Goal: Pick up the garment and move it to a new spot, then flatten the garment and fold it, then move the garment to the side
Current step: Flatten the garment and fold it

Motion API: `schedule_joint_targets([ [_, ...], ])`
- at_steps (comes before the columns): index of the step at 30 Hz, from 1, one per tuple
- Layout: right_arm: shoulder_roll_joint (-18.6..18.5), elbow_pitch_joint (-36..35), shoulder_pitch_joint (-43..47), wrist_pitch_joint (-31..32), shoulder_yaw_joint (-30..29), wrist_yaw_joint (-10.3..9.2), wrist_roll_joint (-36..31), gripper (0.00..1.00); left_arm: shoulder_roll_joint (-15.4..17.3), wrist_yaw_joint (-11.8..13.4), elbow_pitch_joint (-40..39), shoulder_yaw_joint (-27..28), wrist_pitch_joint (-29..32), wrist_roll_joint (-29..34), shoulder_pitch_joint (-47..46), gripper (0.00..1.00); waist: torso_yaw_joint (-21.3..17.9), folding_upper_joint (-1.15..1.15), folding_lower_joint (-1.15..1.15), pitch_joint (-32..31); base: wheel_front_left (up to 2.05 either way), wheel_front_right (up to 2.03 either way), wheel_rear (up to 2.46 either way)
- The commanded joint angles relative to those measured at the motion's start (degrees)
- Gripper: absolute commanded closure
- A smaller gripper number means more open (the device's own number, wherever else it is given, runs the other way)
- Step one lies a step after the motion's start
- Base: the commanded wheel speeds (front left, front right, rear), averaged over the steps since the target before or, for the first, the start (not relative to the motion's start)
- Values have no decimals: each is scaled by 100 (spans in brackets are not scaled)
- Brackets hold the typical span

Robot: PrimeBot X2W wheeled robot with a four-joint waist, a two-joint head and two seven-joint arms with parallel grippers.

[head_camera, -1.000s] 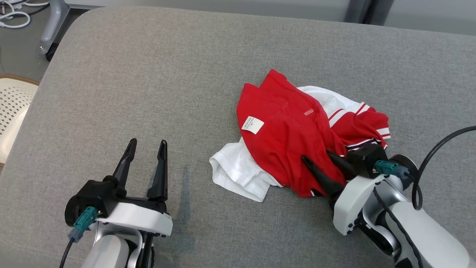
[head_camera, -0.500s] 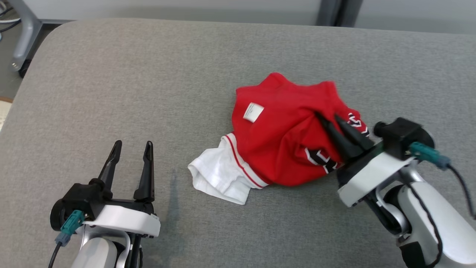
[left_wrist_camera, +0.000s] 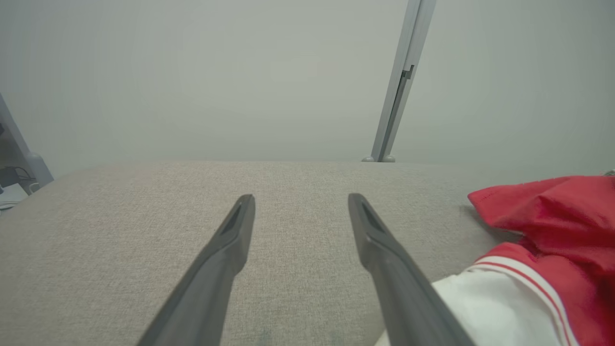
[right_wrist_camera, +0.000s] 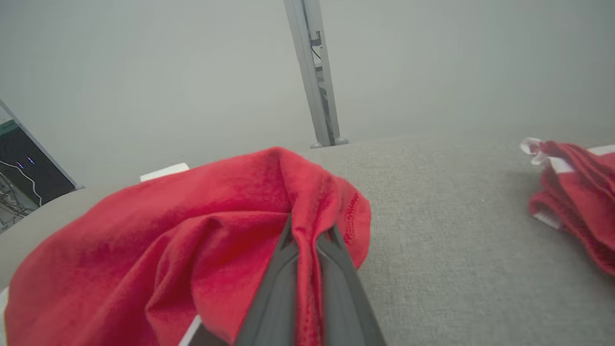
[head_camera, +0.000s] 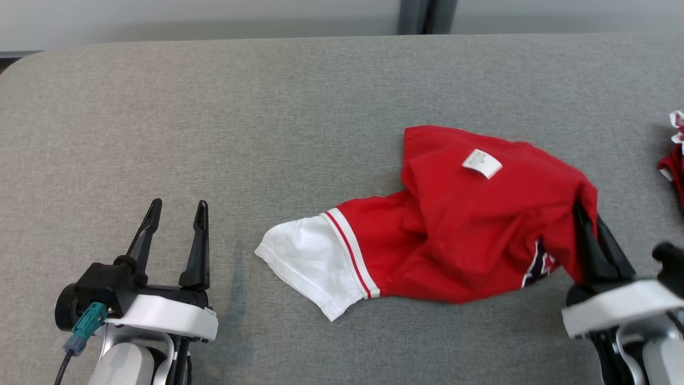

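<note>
A broad grey padded surface point(head_camera: 267, 107) stretches across the scene, and on its right half lies the garment point(head_camera: 470, 230), a red jersey with a white sleeve. It is bunched and twisted. One end is lifted off the padding and the rest trails on the cloth toward the middle.

The right gripper point(head_camera: 588, 214) has its fingers pinched together on a fold of red fabric at the jersey's right end, as the right wrist view shows closely. The left gripper point(head_camera: 179, 203) hovers low at the near left with its fingers spread apart and holding nothing. It is well apart from the jersey in the head view, though the white sleeve lies just beside one finger in its own wrist view.

Judging by this, only the first step, picking up and moving the jersey, is under way. Flattening, folding and setting aside all remain.

A second red-and-white heap of cloth point(head_camera: 674, 171) sits at the far right edge, near the lifted end, and could crowd a new spot on that side. A grey metal post point(right_wrist_camera: 314, 72) rises behind the surface. The white sleeve point(head_camera: 304, 262) points toward the left gripper, and a small white label point(head_camera: 482, 163) shows on the red back.
</note>
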Motion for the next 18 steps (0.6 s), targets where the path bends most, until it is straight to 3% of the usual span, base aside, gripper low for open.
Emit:
schedule_joint_targets([
  [1,-12,52,97,-40,-79,1,-31,100,54,33,-28,33,9,24,-1,0,-40,0,0,4,0,0,0],
  [5,160,385,384,-110,-328,1,74,100,96,70,-88,35,58,9,40,0,-117,0,0,-12,0,0,0],
  [6,203,478,407,-149,-348,2,145,63,102,80,-100,36,70,5,51,0,-134,0,0,-23,0,0,0],
  [7,229,584,438,-151,-360,2,154,44,108,73,-108,31,73,0,63,0,-146,0,0,-39,0,0,0],
  [8,242,672,461,-174,-363,2,163,0,114,78,-119,29,84,-4,79,0,-157,0,0,-54,0,0,0],
  [12,272,804,437,-279,-334,2,89,0,127,108,-144,26,107,-28,131,0,-216,0,0,-124,0,0,0],
  [18,210,442,348,-240,-418,2,-222,0,182,141,-168,19,137,-47,258,0,-281,0,0,-282,0,0,0],
])
